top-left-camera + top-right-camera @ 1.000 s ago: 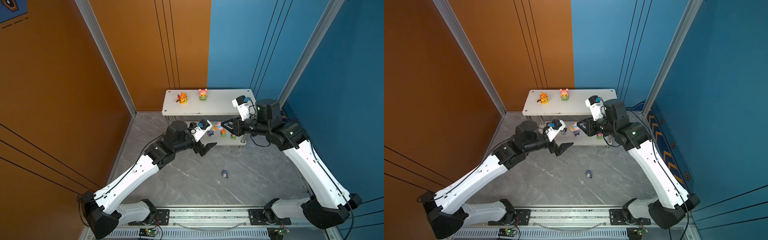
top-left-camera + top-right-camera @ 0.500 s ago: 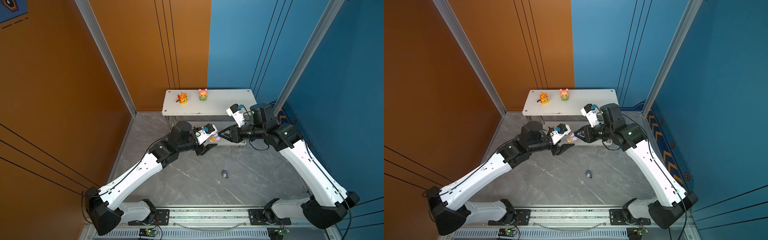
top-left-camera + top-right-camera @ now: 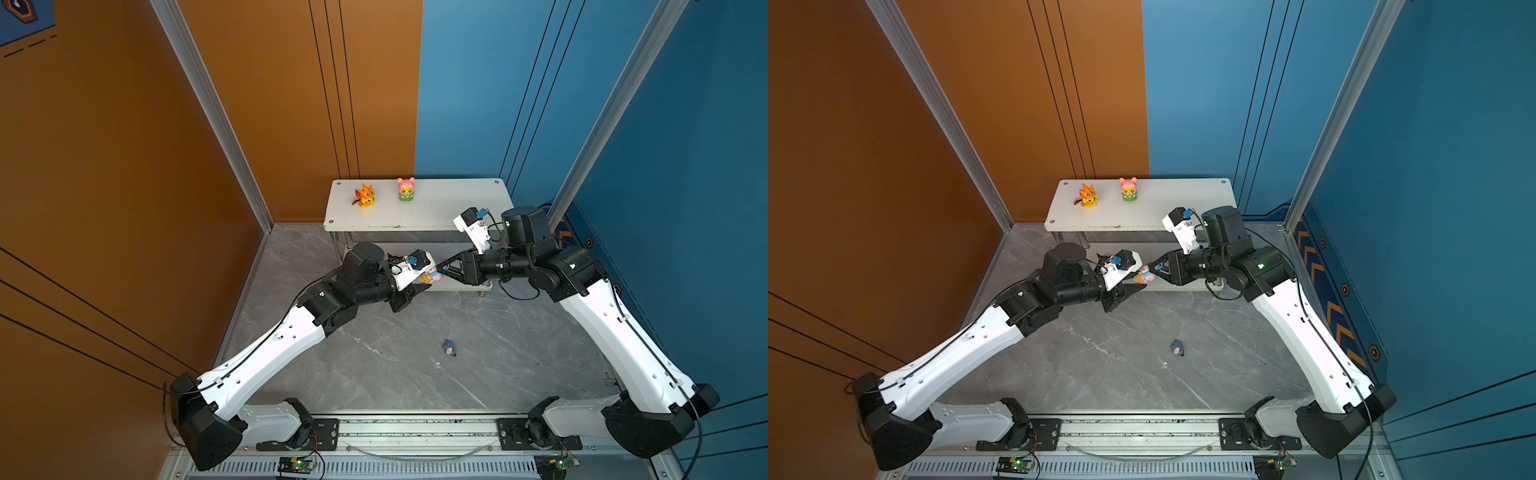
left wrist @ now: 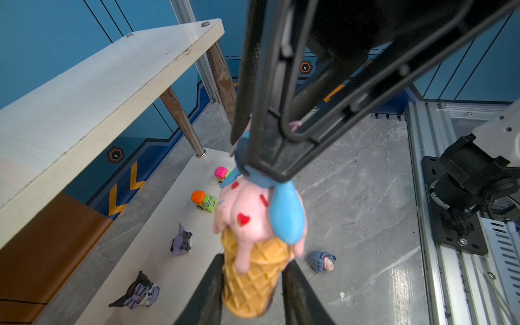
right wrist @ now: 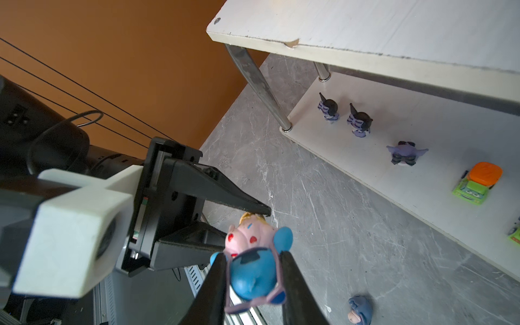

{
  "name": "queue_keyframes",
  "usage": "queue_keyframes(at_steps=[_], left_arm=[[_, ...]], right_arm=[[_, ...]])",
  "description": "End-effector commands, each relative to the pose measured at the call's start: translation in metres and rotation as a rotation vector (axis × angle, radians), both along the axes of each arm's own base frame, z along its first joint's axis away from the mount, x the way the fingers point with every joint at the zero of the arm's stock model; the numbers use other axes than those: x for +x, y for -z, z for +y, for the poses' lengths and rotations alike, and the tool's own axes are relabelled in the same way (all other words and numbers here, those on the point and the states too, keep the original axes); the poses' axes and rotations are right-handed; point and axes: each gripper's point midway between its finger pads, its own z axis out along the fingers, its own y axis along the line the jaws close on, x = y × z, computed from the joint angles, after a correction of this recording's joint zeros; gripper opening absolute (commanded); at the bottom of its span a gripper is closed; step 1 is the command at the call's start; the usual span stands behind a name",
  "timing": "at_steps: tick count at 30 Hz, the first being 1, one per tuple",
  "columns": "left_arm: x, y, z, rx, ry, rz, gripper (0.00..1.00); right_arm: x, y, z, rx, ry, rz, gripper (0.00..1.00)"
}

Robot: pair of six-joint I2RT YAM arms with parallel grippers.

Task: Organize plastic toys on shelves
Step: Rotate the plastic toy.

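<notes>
The left gripper (image 4: 253,287) pinches the waffle cone of the blue one on cone (image 4: 244,216), while the right gripper (image 5: 253,278) clamps its blue head. The toy hangs above the floor (image 3: 415,374), just near of the lower board (image 4: 174,270) of the shelves (image 3: 415,216), around mid-width.

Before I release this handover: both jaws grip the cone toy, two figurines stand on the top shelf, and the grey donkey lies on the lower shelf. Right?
No. The grey donkey lies on the floor, clear of the shelves, as both top views show. The rest holds, including both jaws' grip on the cone toy.
</notes>
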Motion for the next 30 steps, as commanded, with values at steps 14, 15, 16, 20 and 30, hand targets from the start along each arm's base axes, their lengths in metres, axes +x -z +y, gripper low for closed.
queue_keyframes(at_steps=[14, 15, 16, 20, 30], left_arm=[[-0.008, 0.003, -0.01, 0.004, 0.039, 0.023, 0.07], [-0.007, 0.002, -0.011, -0.002, 0.034, 0.022, 0.07], [-0.005, 0.001, -0.01, -0.012, 0.02, 0.021, 0.06], [0.008, -0.001, -0.008, -0.054, -0.063, 0.026, 0.05], [0.034, -0.015, -0.006, -0.169, -0.288, 0.001, 0.05]], right_arm=[[-0.003, 0.0, 0.003, 0.043, -0.024, 0.0, 0.49], [-0.003, 0.0, 0.004, 0.056, -0.022, 0.003, 0.54], [-0.003, 0.0, 0.004, 0.072, -0.023, 0.006, 0.59], [0.0, 0.0, 0.0, 0.113, 0.025, -0.014, 0.7], [0.015, 0.003, -0.018, 0.302, 0.22, -0.064, 0.74]])
